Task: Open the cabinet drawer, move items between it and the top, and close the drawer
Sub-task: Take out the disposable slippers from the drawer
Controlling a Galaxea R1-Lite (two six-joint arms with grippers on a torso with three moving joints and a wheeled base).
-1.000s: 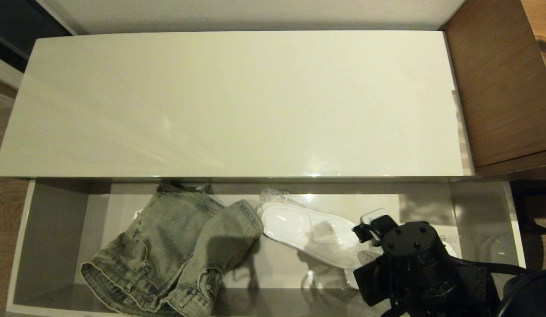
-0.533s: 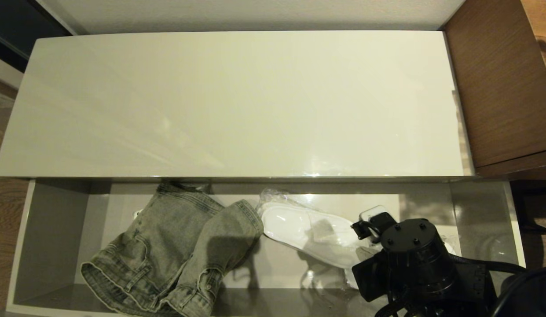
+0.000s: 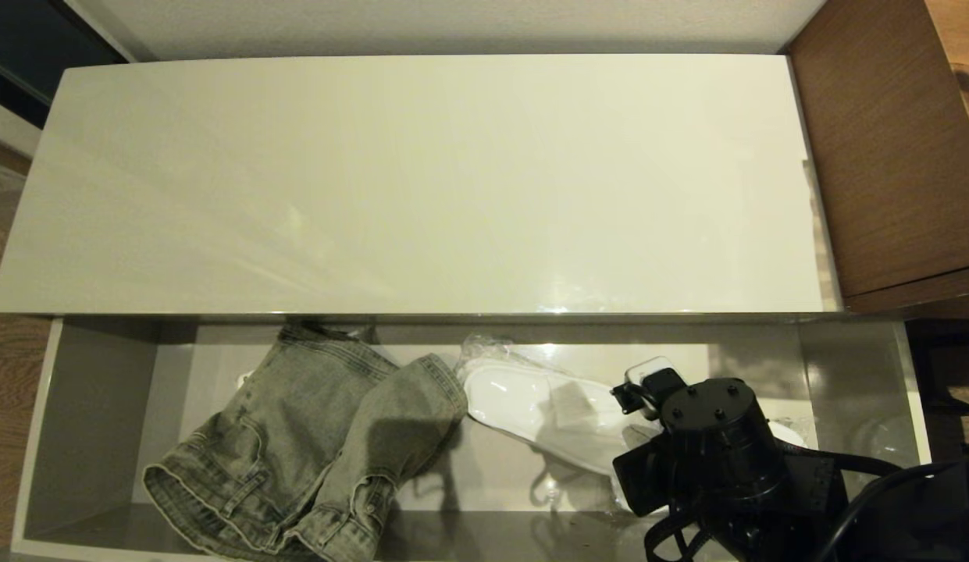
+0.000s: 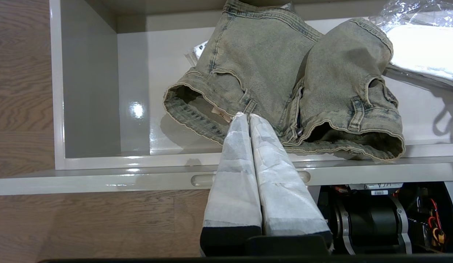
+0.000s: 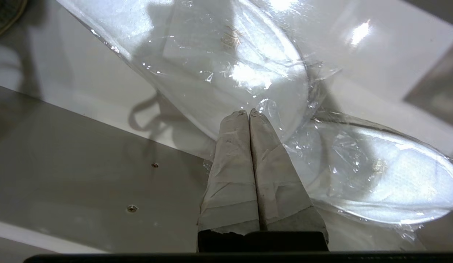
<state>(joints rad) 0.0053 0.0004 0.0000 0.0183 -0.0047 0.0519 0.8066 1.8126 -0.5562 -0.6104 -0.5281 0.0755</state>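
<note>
Denim (image 3: pixel 312 445) lies folded in the left half of your open drawer (image 3: pixel 86 421), with wrapped slippers (image 3: pixel 531 406) to its right; the top (image 3: pixel 422 179) sits behind. Your right wrist view shows the right gripper (image 5: pixel 249 112), fingers pressed together with their tips on the clear wrap; whether they pinch it is hard to tell. From the head, the arm hides that contact. Your left gripper (image 4: pixel 244 116), seen only by its own wrist camera, hangs shut outside the drawer front.
</note>
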